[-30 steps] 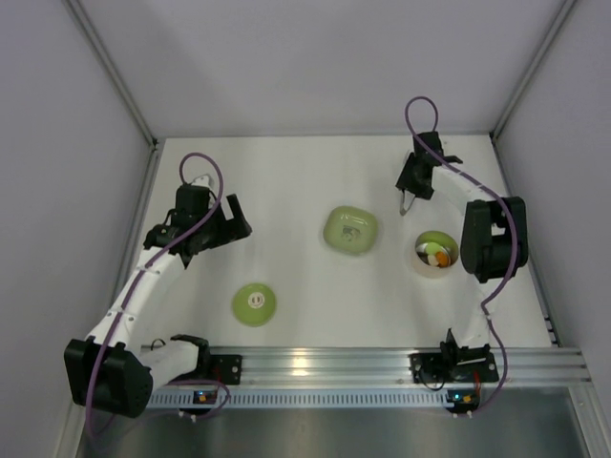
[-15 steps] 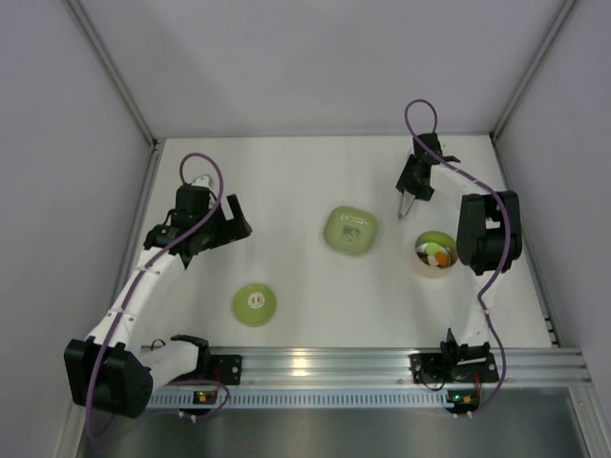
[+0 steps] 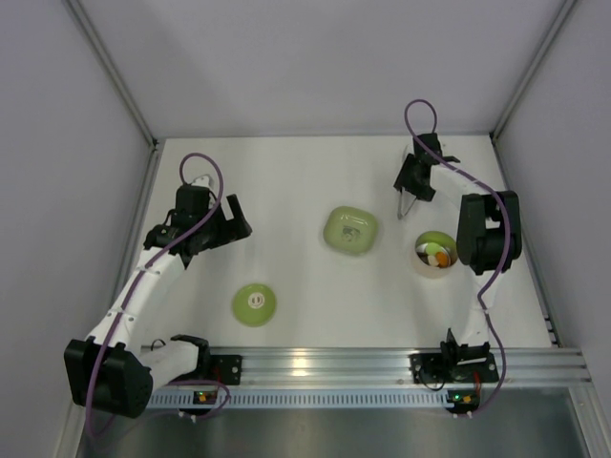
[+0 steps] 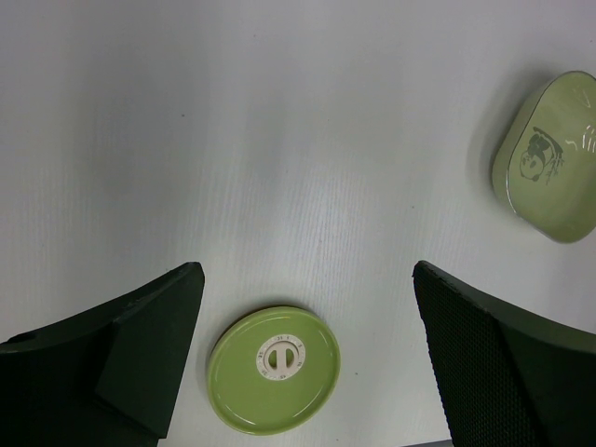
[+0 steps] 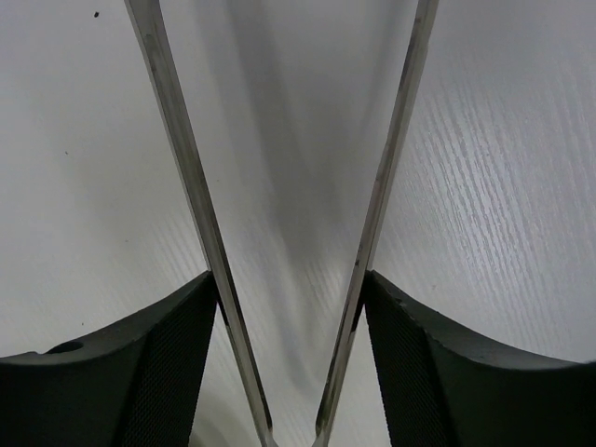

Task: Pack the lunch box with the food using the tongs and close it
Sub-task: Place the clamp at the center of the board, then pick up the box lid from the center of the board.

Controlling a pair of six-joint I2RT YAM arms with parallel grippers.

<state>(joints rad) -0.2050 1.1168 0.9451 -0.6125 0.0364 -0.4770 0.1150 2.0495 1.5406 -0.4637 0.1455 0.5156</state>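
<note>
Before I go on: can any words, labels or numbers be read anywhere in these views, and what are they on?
No text can be read in any view.
On the lid: tiny marks around its white centre piece, too small to read.
On the green dish: a dark printed figure and pale marks, too blurred to make out any letters.

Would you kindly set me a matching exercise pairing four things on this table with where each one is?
Things
1. small round beige tub with shiny steel inside
2. round light-green lid
3. light-green rounded-square dish
4. thin silver metal tongs

Places
A. held in the right gripper
B. middle of the table
C. right side, with food chunks inside
D. toward the near edge, left of centre

Pairs: 1-C, 2-D, 3-B, 4-A
</note>
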